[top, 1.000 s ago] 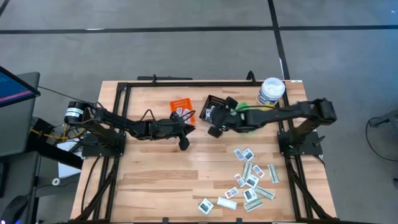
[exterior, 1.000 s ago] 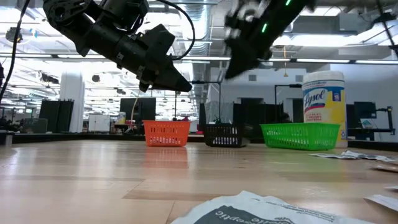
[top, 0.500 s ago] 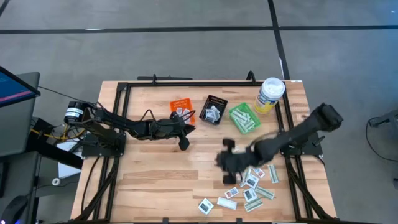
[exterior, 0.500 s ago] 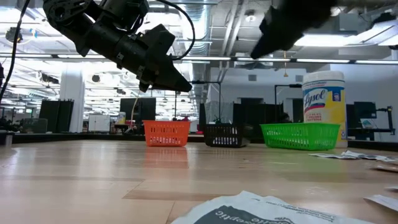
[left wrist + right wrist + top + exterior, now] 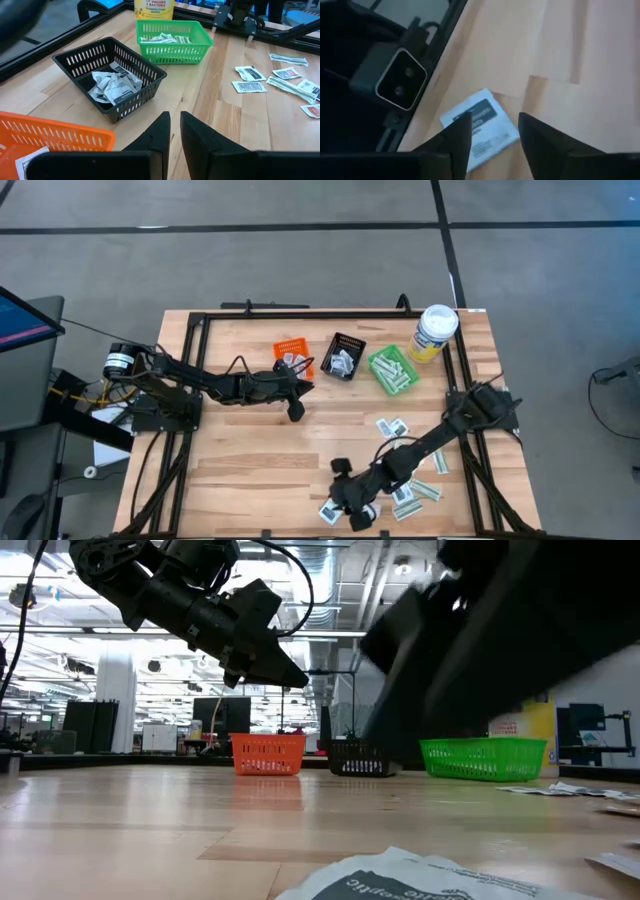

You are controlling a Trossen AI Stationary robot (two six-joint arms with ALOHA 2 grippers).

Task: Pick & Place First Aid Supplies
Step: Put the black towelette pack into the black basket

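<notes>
The first aid supplies are small flat packets, most scattered on the table's near right (image 5: 405, 470). One white packet with dark print (image 5: 476, 126) lies alone by the near edge (image 5: 330, 512) and shows in the low view's foreground (image 5: 400, 878). My right gripper (image 5: 495, 122) hangs open just above that packet (image 5: 348, 502), its fingers apart from it. My left gripper (image 5: 173, 120) hovers over the table's middle (image 5: 296, 408) with its fingers nearly together and nothing between them. It points toward the bins.
Three small bins stand in a row at the far middle: orange (image 5: 291, 355), black (image 5: 345, 357) and green (image 5: 392, 370), each with packets inside. A white-lidded yellow canister (image 5: 435, 330) stands at the far right. The low camera (image 5: 400, 80) sits at the near edge beside the lone packet.
My right gripper has swung from above the black bin toward the table's near edge, sinking and tipping down as it went. It now hangs over the lone packet. The left arm has kept still.
</notes>
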